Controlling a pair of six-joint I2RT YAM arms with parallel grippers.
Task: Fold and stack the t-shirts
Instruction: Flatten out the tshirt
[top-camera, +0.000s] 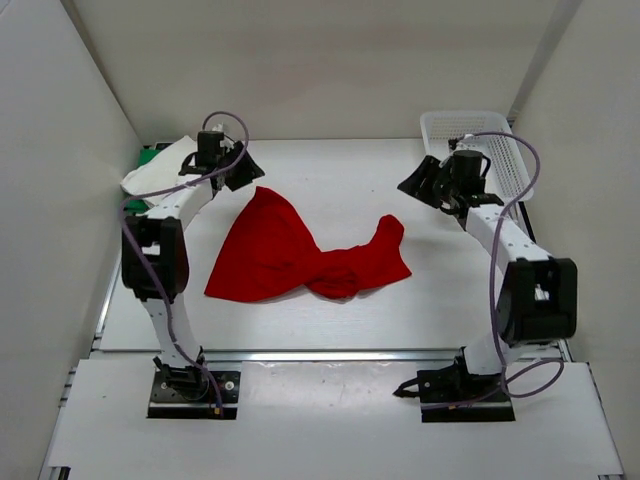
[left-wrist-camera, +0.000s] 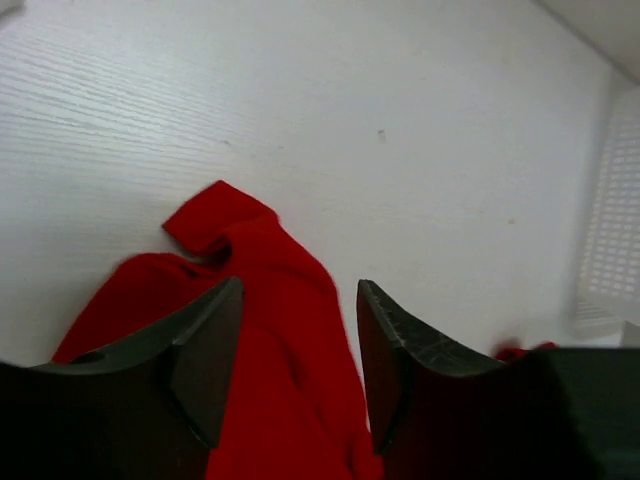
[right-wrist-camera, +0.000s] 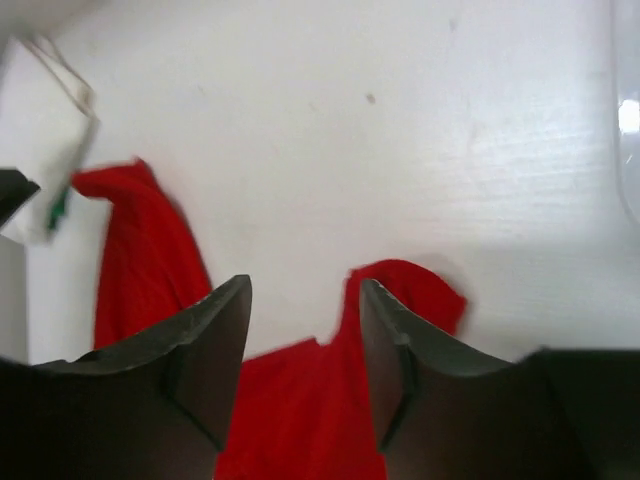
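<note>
A red t-shirt (top-camera: 290, 255) lies crumpled and twisted in the middle of the white table; it also shows in the left wrist view (left-wrist-camera: 270, 330) and the right wrist view (right-wrist-camera: 330, 400). My left gripper (top-camera: 240, 170) hovers open and empty above the shirt's far left corner (left-wrist-camera: 215, 215). My right gripper (top-camera: 425, 180) hovers open and empty beyond the shirt's right corner (right-wrist-camera: 410, 285). A folded white t-shirt (top-camera: 160, 170) lies on something green at the far left edge.
A white plastic basket (top-camera: 475, 135) stands at the back right corner, its mesh side in the left wrist view (left-wrist-camera: 610, 230). White walls enclose the table on the left, back and right. The folded white shirt shows in the right wrist view (right-wrist-camera: 40, 130).
</note>
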